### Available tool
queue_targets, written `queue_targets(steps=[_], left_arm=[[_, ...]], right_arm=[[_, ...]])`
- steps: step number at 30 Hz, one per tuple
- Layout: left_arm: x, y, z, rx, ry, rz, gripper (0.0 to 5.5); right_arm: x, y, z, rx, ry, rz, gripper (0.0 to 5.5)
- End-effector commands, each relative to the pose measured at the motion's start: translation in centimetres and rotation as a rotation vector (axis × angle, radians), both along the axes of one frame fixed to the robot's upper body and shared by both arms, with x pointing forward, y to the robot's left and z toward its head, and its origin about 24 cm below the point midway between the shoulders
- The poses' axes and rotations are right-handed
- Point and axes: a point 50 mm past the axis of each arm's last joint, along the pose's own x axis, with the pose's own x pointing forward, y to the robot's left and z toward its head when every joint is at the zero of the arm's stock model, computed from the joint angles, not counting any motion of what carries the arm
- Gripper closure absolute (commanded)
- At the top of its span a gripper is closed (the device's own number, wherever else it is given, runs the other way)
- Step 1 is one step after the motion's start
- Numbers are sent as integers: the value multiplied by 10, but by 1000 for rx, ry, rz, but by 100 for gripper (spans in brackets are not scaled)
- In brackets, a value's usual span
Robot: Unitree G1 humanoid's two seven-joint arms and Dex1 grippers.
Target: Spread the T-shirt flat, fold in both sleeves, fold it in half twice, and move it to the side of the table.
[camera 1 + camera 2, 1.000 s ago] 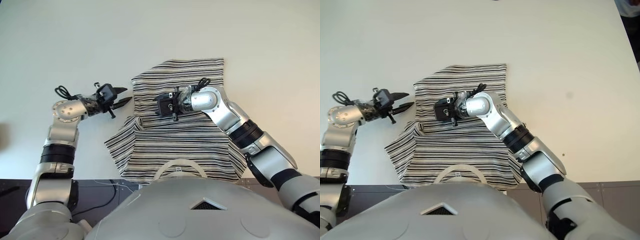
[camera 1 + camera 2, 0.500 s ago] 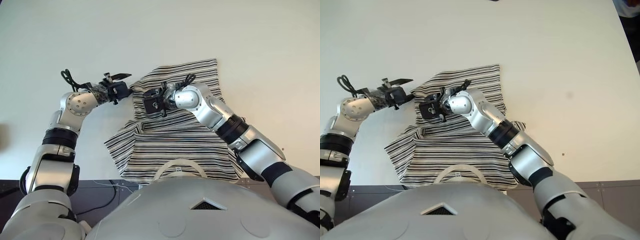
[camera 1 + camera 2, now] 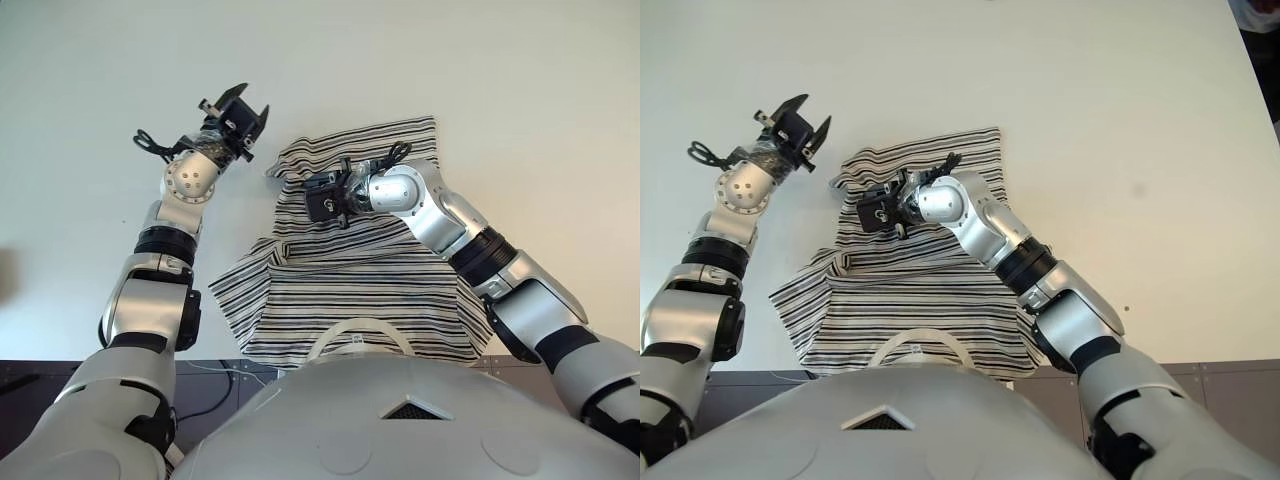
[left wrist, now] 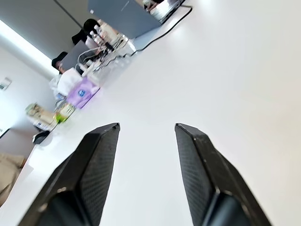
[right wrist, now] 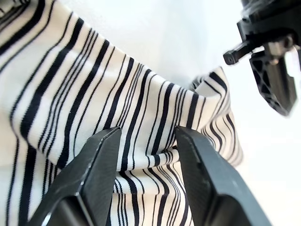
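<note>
Right hand (image 5: 147, 134) spread over rumpled black-and-white striped T-shirt (image 3: 370, 290), left hand (image 4: 146, 126) spread above white table (image 3: 520, 80).

- White table (image 3: 520, 90) — matte, evenly lit.
- Dark surface (image 3: 60, 375) below its near edge, with a thin cable (image 3: 228, 368).
- Along one table edge: bottles (image 4: 101, 35), a purple packet (image 4: 82, 92), a black cord (image 4: 162, 29).
- Bright light strip (image 4: 26, 47) behind.
</note>
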Motion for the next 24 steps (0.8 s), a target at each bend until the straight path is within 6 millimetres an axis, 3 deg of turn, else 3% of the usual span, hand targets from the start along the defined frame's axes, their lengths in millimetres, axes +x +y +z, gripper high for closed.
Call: queue_targets(steps=[1, 3, 5, 7, 9, 11, 13, 15, 20, 24], left_arm=[[7, 22, 23, -71, -86, 117, 333], [7, 15, 35, -146, -127, 64, 333], [-2, -4, 44, -217, -120, -59, 333], [-10, -14, 47, -248, -85, -117, 333], [-16, -24, 46, -271, -25, -151, 333], [-27, -32, 38, -227, 82, -217, 333], [-37, -29, 27, -114, 198, -253, 333], [-44, -17, 26, -5, 252, -266, 333], [-63, -1, 43, -32, 284, -298, 333], [-70, -7, 25, 3, 416, -376, 333]], right_arm=[[11, 13, 24, 228, -123, -126, 336], [13, 7, 63, 460, -171, -193, 336], [17, -24, 105, 666, -137, -310, 336], [28, -60, 124, 743, -125, -445, 336], [61, -113, 108, 604, -195, -744, 336], [71, -155, 71, 370, -173, -889, 336], [57, -163, 35, 219, -84, -812, 336], [39, -161, 19, 150, -66, -714, 336], [6, -171, 33, 218, -73, -636, 336], [-7, -183, 2, 47, 54, -614, 336]])
